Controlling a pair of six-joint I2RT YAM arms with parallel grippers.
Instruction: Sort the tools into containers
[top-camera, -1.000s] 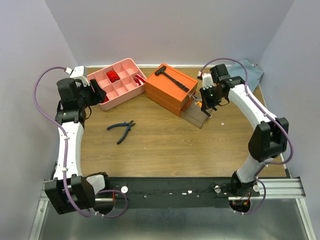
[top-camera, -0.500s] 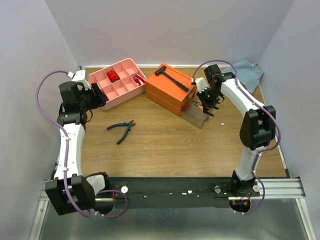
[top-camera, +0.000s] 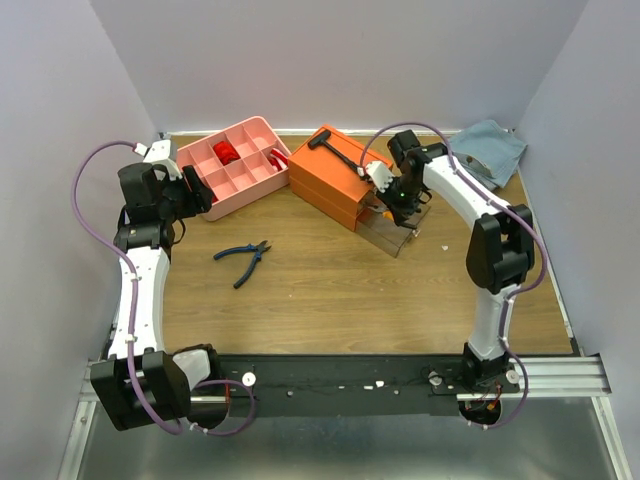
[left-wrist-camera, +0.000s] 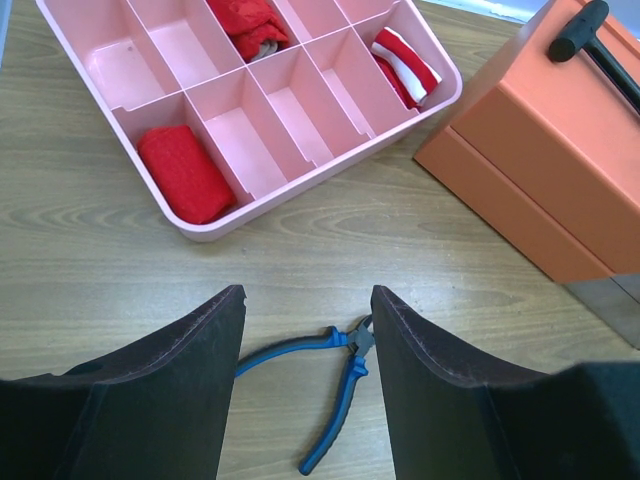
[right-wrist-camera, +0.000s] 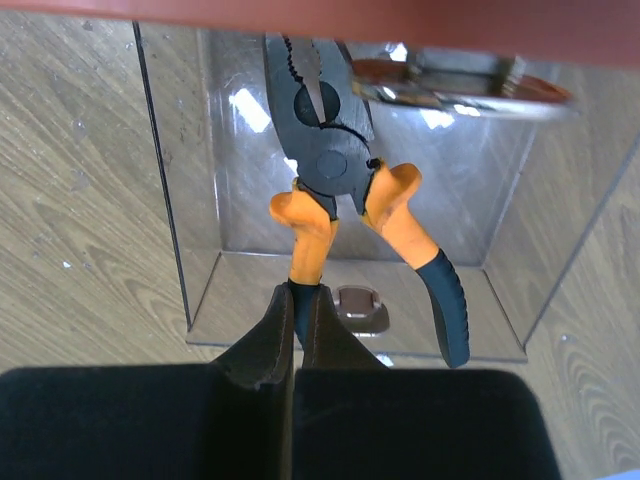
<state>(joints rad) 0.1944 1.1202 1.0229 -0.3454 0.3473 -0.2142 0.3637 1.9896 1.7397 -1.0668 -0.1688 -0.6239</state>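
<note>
The right gripper (right-wrist-camera: 296, 300) is pressed together on one handle of the orange-handled pliers (right-wrist-camera: 330, 165), holding them nose-first inside the clear drawer (right-wrist-camera: 240, 220) that stands open from the orange box (top-camera: 322, 187). I can't tell whether the pliers rest on the drawer floor or hang just above it. The left gripper (left-wrist-camera: 307, 292) hovers with its fingers spread above the table, near the pink tray (left-wrist-camera: 235, 135). A black hammer (top-camera: 340, 155) lies on top of the box, and the blue-handled pliers (left-wrist-camera: 360, 342) wait on the wood. To finish well, I'd settle the pliers flat, keeping the splayed free handle inside the drawer walls. Then part the fingers and back straight out.
</note>
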